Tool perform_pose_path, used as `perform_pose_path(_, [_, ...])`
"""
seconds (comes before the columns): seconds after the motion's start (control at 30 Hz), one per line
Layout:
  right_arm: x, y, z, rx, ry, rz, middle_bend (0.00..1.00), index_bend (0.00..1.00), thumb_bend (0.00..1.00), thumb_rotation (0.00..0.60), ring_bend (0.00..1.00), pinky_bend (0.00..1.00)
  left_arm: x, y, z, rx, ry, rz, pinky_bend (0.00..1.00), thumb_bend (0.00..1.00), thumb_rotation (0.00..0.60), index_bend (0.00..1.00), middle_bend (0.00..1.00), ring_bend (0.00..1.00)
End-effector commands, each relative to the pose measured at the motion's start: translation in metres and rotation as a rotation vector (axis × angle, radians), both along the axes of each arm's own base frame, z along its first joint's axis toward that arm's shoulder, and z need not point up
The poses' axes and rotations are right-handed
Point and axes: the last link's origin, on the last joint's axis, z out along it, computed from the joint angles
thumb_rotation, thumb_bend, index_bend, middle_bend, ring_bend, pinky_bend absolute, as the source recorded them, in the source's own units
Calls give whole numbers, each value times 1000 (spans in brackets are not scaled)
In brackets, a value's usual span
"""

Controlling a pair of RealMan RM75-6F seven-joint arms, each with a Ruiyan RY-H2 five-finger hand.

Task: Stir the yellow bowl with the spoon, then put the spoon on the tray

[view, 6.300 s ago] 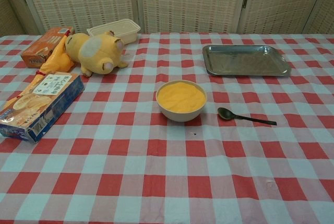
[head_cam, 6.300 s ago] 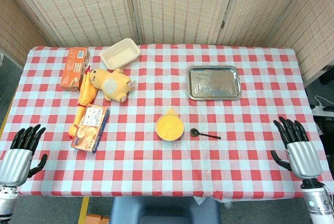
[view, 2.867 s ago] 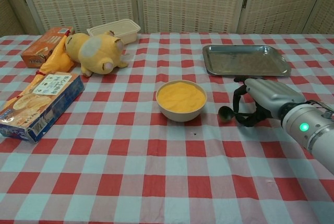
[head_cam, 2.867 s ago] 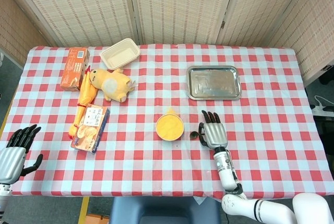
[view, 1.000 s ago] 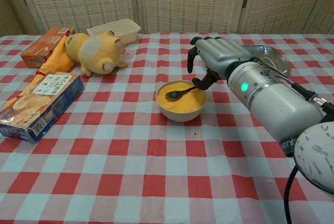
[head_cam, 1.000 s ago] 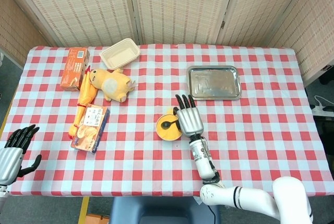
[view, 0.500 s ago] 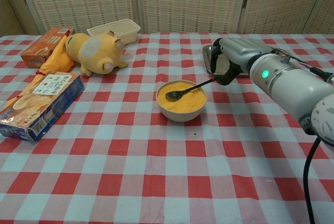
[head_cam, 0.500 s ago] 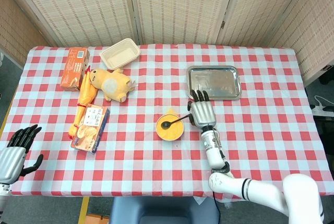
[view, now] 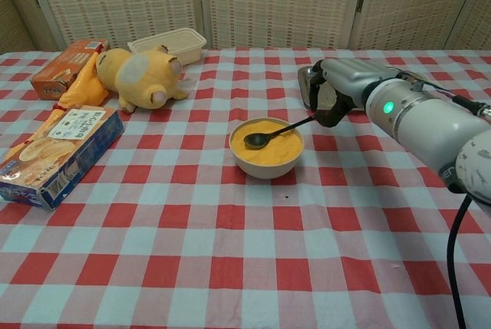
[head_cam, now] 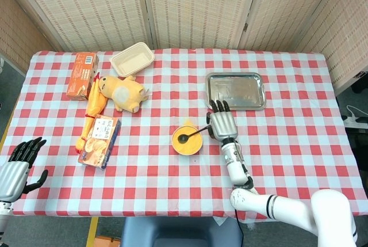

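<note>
Yellow filling in the yellow bowl (view: pixel 266 147) is lying under the dark head of the spoon (view: pixel 265 138), which is sitting in the bowl while its handle is angling up toward two o'clock. The right hand (view: pixel 335 91) is pinching the far end of that handle, fingers curled about it, just in front of the near left corner of the tray (head_cam: pixel 236 91).

Against the view a second earlier, the hand has drawn back from the bowl's right edge toward three o'clock, and more of the spoon's handle is now showing. Over the last half second almost nothing is shifting, so the hand appears to be pausing at one end of a stirring stroke. That suggests the stirring is under way but not clearly finished; the carry to the tray, at one o'clock from the bowl, is probably still to come.

In the head view the left hand (head_cam: pixel 15 169) is hanging off the table's near left edge, fingers spread and holding nothing. At ten o'clock from the bowl a plush toy (view: pixel 142 75) is lying beside a snack box (view: pixel 60 154).
</note>
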Motion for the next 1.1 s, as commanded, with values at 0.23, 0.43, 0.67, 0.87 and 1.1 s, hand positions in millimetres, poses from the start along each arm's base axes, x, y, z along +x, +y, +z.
perform_pose_path(0.23, [2, 1, 0, 12, -4, -3, 55, 497, 354, 600, 0, 0, 0, -1, 0, -1, -3, -1, 49, 444, 600, 0, 0, 0])
perform_pose_path(0.43, [1, 0, -1, 19, -4, -13, 55, 495, 354, 600, 0, 0, 0, 0, 1, 2, -4, 0, 49, 444, 600, 0, 0, 0])
perform_pose_path(0.67, [1, 1, -3, 24, -4, -12, 55, 496, 354, 600, 0, 0, -1, 0, 1, 0, -3, 2, 49, 443, 600, 0, 0, 0])
perform_pose_path(0.87, [1, 1, -4, 24, -8, -11, 55, 520, 354, 600, 0, 2, -1, 0, 1, 1, -3, 2, 49, 444, 600, 0, 0, 0])
perform_pose_path(1.1, [1, 1, -5, 13, -9, -11, 56, 566, 354, 600, 0, 8, -1, 1, 1, 1, -3, 2, 49, 443, 600, 0, 0, 0])
